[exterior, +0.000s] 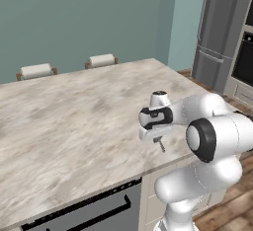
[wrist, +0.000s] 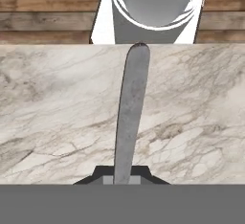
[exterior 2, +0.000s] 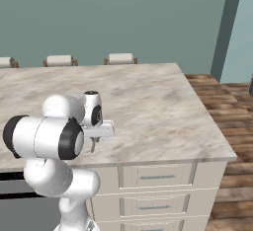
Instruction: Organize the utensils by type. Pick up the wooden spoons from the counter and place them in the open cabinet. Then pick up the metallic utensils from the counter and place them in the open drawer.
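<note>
Counter (exterior: 74, 121): gripper-clamped (wrist: 122, 179) metal utensil (wrist: 130, 117)

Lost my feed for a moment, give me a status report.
Tool shut on slim grey metal utensil, over the near edge of the beige marbled stone counter. Nothing in the way nearby.

We see the counter (exterior: 74, 121) as beige-grey marbled stone, smooth with a soft sheen. The utensil (wrist: 130, 117) on it looks like dull grey metal, matt and smooth. The arm (exterior: 217, 126) reads as glossy white plastic with black joints. The floor (exterior 2: 227, 96) is brown wood planks, the drawer fronts (exterior 2: 158, 178) matt pale paint with metal handles, and the fridge (exterior: 220, 27) brushed grey metal.
</note>
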Controlling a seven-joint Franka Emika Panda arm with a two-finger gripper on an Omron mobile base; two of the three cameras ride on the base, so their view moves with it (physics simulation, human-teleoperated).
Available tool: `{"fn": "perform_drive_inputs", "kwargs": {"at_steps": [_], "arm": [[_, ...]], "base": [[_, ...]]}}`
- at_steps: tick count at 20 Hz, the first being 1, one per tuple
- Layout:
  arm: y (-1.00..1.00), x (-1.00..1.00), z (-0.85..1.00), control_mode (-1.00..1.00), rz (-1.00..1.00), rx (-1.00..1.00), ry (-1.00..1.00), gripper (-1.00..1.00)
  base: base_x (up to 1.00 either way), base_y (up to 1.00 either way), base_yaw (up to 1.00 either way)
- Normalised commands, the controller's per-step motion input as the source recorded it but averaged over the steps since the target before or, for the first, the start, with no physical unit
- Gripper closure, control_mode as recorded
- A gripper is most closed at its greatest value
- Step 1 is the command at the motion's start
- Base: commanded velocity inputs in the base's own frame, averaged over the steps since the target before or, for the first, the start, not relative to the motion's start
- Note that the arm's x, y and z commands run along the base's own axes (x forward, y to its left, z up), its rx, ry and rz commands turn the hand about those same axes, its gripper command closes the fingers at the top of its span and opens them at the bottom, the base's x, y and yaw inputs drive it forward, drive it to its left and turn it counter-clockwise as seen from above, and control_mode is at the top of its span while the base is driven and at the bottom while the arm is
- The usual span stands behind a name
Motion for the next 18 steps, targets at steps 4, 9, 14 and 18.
{"fn": "perform_drive_inputs", "kwargs": {"at_steps": [4,9,14,18], "arm": [[0.0,-0.09,1.0,-1.0,-0.02,0.0,0.04,1.0],[0.0,-0.13,1.0,-1.0,-0.11,0.0,0.14,1.0],[0.0,-0.33,1.0,-1.0,-0.01,0.0,0.04,1.0],[-0.04,-0.42,0.9,-1.0,0.0,0.0,-0.01,1.0]], "base": [[0.0,0.0,0.0],[0.0,0.0,0.0],[0.0,0.0,0.0],[0.0,0.0,0.0]]}}
